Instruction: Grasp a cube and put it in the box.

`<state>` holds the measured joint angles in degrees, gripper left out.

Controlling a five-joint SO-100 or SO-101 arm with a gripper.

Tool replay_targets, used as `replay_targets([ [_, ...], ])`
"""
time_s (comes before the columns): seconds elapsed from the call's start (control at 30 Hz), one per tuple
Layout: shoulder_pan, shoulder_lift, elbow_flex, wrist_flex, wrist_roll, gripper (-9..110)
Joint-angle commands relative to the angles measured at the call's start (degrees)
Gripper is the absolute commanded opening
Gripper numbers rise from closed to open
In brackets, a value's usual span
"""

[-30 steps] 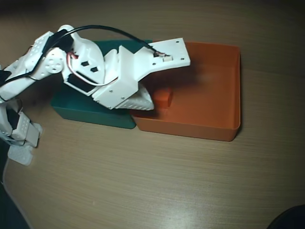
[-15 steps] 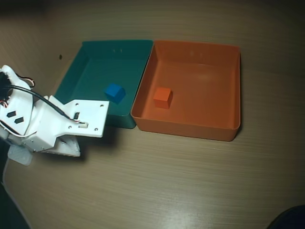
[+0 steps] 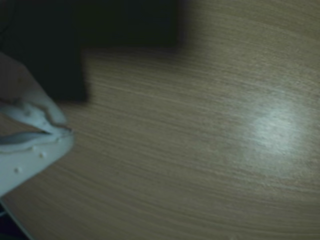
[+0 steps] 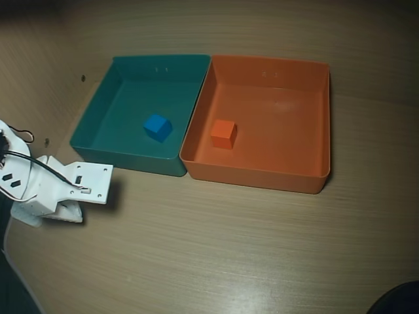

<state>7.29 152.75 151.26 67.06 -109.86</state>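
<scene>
In the overhead view, nearest the bottom edge, the wooden table [image 4: 216, 255] lies bare across its lower half, with a pale glare patch toward 5 o'clock. At about 8 o'clock from the picture's centre sits the 1 arm [image 4: 39, 186], white, folded low at the table's left edge with a black cable looping over it; its gripper [image 4: 69, 212] is partly hidden by the flat white wrist plate, but the overhead view shows the pale fingers just below it. In the wrist view the gripper [image 3: 67, 131] enters from the left edge at 9 o'clock — its 2 pale fingers [image 3: 30, 115] meet at their tips with nothing between them, closed on air over bare wood, a dark blurred shape filling the upper left. Farther up the overhead view stand 2 trays side by side, walls touching: the teal tray [image 4: 98, 111] at roughly 11 o'clock and the box [image 4: 321, 124] at roughly 1 o'clock. There are 2 small cubes, 1 in each tray. The blue cube [image 4: 158, 127] rests on the teal tray's floor, toward that tray's right half. The cube [image 4: 224, 133] rests on the box floor — in its left part, near the left wall but apart from it, well away from the gripper.
</scene>
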Motion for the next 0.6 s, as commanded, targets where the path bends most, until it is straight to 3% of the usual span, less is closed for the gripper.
replay_targets([
  [0.0, 0.0, 8.96, 5.89, -0.53, -0.35, -6],
  [0.23, -0.79, 26.37, 20.13, -0.53, -0.35, -6],
  [0.57, -0.88, 37.88, 30.76, 0.53, 0.09, -6],
])
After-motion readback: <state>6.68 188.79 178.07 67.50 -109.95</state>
